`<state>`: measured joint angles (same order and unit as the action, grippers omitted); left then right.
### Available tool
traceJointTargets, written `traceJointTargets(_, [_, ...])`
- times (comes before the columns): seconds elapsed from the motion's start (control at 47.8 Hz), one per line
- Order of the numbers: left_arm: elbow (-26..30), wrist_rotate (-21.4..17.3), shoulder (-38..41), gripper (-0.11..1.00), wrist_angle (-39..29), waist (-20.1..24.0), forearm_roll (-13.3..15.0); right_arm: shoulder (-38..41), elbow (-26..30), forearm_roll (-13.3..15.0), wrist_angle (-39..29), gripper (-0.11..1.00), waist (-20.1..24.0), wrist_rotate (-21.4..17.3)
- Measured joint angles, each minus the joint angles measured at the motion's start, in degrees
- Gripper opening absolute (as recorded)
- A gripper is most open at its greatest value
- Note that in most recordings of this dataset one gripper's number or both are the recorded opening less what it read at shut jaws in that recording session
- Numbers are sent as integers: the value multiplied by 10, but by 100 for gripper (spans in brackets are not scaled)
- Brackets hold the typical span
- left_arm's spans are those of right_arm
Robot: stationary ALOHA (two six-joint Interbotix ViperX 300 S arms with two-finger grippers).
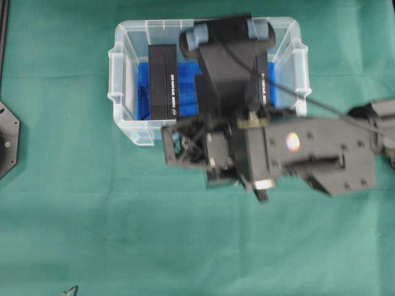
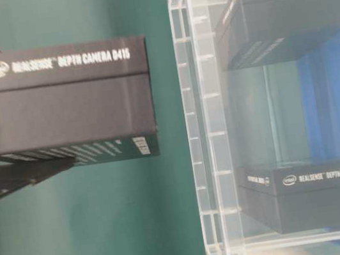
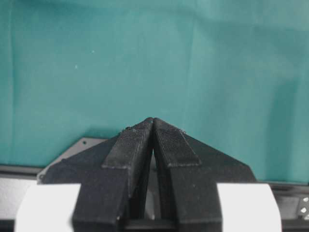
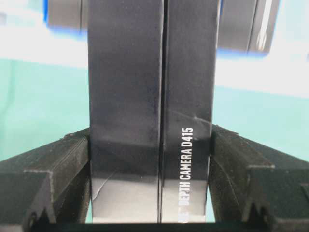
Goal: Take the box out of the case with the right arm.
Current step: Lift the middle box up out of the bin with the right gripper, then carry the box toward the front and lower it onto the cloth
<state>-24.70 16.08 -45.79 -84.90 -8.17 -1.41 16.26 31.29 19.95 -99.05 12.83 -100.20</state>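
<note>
My right gripper [image 4: 150, 130] is shut on a black box [image 4: 125, 96] printed "DEPTH CAMERA D415", one finger on each broad side. In the table-level view that box [image 2: 64, 112] hangs outside the clear case [image 2: 199, 129], with a gap of green between it and the wall, and a black finger [image 2: 16, 178] shows at its end. From overhead the right arm [image 1: 308, 154] reaches in from the right, and its links hide the held box and the middle of the case [image 1: 123, 92]. My left gripper [image 3: 153, 121] is shut on nothing over the cloth.
Two more black boxes stand in the case on the blue sheet, one at the left [image 1: 162, 80] and one at the right [image 1: 262, 83]. Green cloth [image 1: 92, 234] covers the table. A black base plate [image 1: 7, 135] sits at the left edge.
</note>
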Motion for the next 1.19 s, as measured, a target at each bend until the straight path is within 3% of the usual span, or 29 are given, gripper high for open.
traceJointTargets(0.355, [0, 0, 0, 0, 0, 0, 0, 1, -1, 1, -1, 67, 72, -88])
traceJointTargets(1.003, [0, -1, 0, 0, 0, 0, 0, 1, 0, 5, -16, 67, 72, -96])
traceJointTargets(1.191, [1, -1, 0, 0, 0, 0, 0, 4, -11, -10, -10, 67, 72, -104])
